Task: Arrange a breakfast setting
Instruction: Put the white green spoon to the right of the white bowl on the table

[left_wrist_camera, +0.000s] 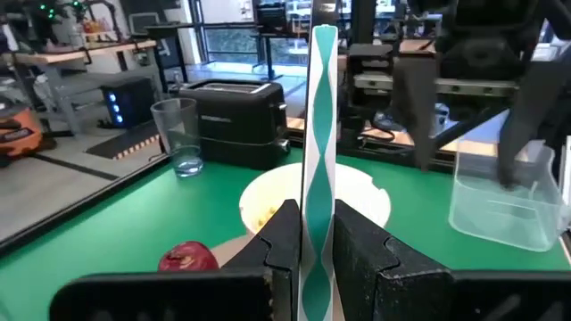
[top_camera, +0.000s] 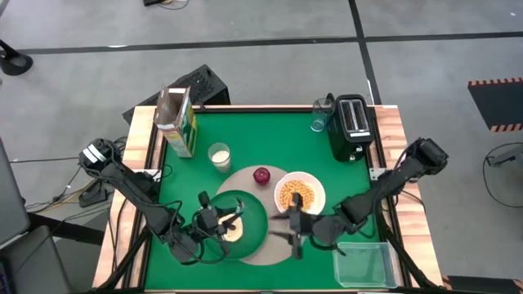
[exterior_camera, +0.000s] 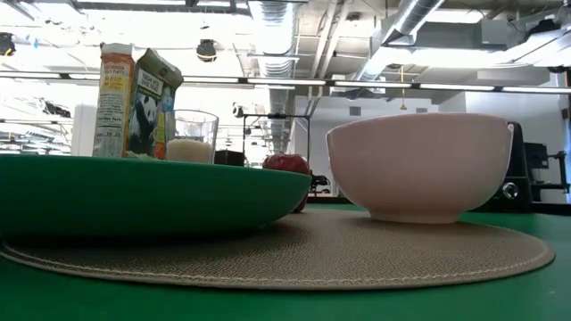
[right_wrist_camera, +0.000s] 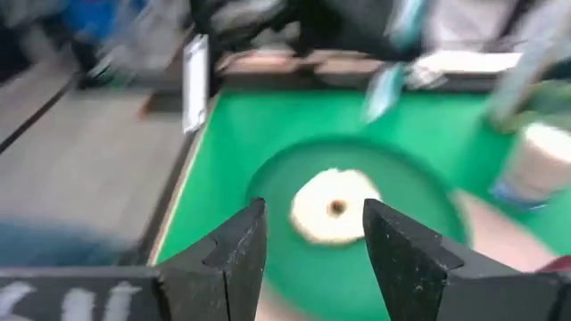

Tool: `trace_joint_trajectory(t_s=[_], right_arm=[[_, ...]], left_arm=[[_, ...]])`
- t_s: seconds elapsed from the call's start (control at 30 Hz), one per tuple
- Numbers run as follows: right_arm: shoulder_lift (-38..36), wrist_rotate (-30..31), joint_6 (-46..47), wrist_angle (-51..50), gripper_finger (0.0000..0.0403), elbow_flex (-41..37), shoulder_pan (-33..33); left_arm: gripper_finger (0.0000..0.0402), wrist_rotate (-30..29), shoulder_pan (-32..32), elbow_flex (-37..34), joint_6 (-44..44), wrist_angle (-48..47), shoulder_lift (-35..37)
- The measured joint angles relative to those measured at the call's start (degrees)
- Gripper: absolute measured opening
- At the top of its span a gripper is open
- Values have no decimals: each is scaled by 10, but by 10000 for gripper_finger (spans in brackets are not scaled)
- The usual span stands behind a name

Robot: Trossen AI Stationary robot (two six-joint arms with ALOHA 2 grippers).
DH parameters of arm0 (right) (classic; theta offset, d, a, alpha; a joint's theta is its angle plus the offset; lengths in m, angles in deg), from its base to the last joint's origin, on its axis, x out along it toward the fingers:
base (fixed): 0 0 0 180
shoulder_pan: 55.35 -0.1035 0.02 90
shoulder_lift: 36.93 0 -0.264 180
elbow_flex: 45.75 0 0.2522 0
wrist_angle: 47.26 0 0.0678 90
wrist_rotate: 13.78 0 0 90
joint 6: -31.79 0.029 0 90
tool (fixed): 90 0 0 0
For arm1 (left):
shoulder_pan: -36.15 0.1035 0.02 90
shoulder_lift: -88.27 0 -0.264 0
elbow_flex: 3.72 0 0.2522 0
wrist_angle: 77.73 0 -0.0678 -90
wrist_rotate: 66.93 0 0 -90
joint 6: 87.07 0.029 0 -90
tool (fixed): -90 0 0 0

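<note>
1. Step in hand, as judged: placing the cutlery. Placemat (exterior_camera: 357, 250) laid at the middle of the tabletop (top_camera: 270, 135) front edge, with the dark green plate (top_camera: 255, 214) on its left part and the white bowl (exterior_camera: 419, 165), filled with cereal, on its right part.
2. Small pale bagel (right_wrist_camera: 332, 207) lying flat in the plate's middle; red apple (top_camera: 261, 175) at the placemat's back rim, between plate and bowl.
3. Milk glass (top_camera: 218, 155) just behind the placemat towards the left; cereal box (top_camera: 180, 122) upright near the back left corner.
4. Left gripper (left_wrist_camera: 314, 218) above the plate, pressed together on a thin teal-and-white strip held upright, probably the spoon (left_wrist_camera: 319, 107) seen edge-on; cannot tell for certain.
5. Right gripper (right_wrist_camera: 312, 232) spread and empty, hovering over the placemat between plate and bowl, facing the bagel.
6. Next move, as judged: opening the left gripper while still high above the plate, with the right gripper coming in next to it.
</note>
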Motion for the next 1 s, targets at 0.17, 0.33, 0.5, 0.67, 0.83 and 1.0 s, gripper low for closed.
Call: trace_joint_trajectory(t_s=[0.17,0.33,0.5,0.67,0.83,1.0], right_arm=[[23,105,-16,224,205,-65,9],[76,117,-18,377,205,-77,37],[128,85,-13,426,205,-51,67],[148,79,-25,432,205,-21,92],[143,89,-64,427,205,-6,99],[129,87,-71,434,205,-5,104]], left_arm=[[27,-25,0,0,-14,-19,0],[28,-23,4,0,-12,-28,0],[28,-2,17,0,-15,-39,0],[28,6,30,0,-22,-57,0],[28,5,33,0,-33,-76,0],[28,5,37,0,-37,-81,-1]])
